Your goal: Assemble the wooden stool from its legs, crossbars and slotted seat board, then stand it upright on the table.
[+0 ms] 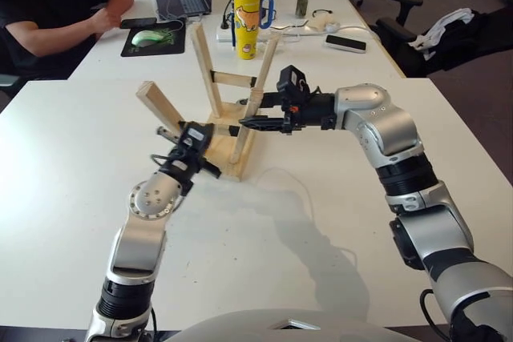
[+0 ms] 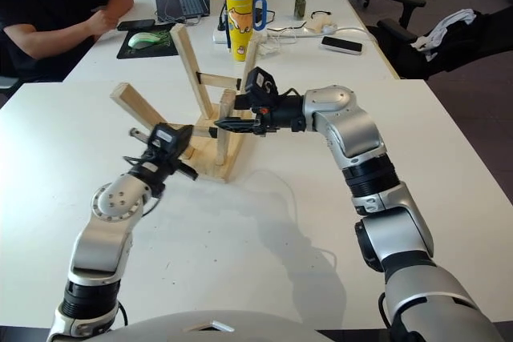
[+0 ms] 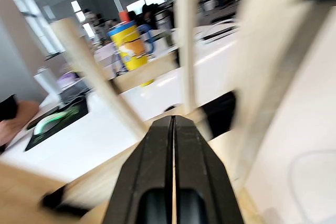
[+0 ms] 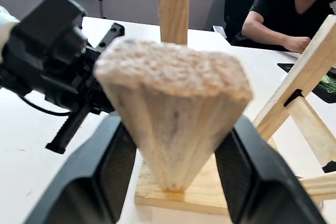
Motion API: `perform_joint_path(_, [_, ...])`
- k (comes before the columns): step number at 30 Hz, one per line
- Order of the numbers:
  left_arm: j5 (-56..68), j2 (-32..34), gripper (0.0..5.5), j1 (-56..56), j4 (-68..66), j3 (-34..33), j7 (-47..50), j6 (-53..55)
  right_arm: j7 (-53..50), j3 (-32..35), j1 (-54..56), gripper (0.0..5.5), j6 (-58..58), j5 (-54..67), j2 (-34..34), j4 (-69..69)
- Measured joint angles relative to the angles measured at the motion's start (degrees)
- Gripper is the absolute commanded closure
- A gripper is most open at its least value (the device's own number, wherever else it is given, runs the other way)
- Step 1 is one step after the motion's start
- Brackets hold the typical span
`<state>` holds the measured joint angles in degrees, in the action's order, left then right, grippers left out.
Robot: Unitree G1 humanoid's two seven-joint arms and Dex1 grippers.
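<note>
One leg (image 4: 173, 103) in right tool (image 1: 247, 123), stool (image 1: 232, 79) upturned

A white table (image 1: 72, 190) stands before a second desk (image 1: 373, 60), with black office chairs (image 1: 403, 2) on dark carpet (image 1: 481, 94).

Head stereo pair looks forward and down over the white tabletop (image 1: 64, 198), both eyes sharing the upturned pale wooden stool (image 1: 208, 70) near its far edge. Wrist cams sit right against that stool.

Stool legs (image 3: 186, 35) smear to blur past the left tool (image 3: 173, 121); the near leg (image 4: 173, 114) hides much of the seat board (image 4: 157, 195).
</note>
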<state>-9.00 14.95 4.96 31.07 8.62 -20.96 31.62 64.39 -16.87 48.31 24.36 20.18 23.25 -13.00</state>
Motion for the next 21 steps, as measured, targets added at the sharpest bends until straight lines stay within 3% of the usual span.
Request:
perform_joint_path(9, [0.0,3.9,5.50,-3.3,-1.6,0.0,-0.6,-4.8,1.6,1.1,-0.3,3.43,-1.8,0.1,1.2,-2.5])
perform_joint_path(16, [6.2,4.1,5.50,-6.4,0.8,-2.1,-1.9,-34.5,3.9,1.0,0.3,3.43,-2.4,0.5,2.5,-3.5])
perform_joint_path(21, [6.2,8.5,5.50,-16.4,-7.6,-3.2,-4.0,-51.8,5.1,0.5,1.7,3.43,-2.8,0.4,2.8,-5.6])
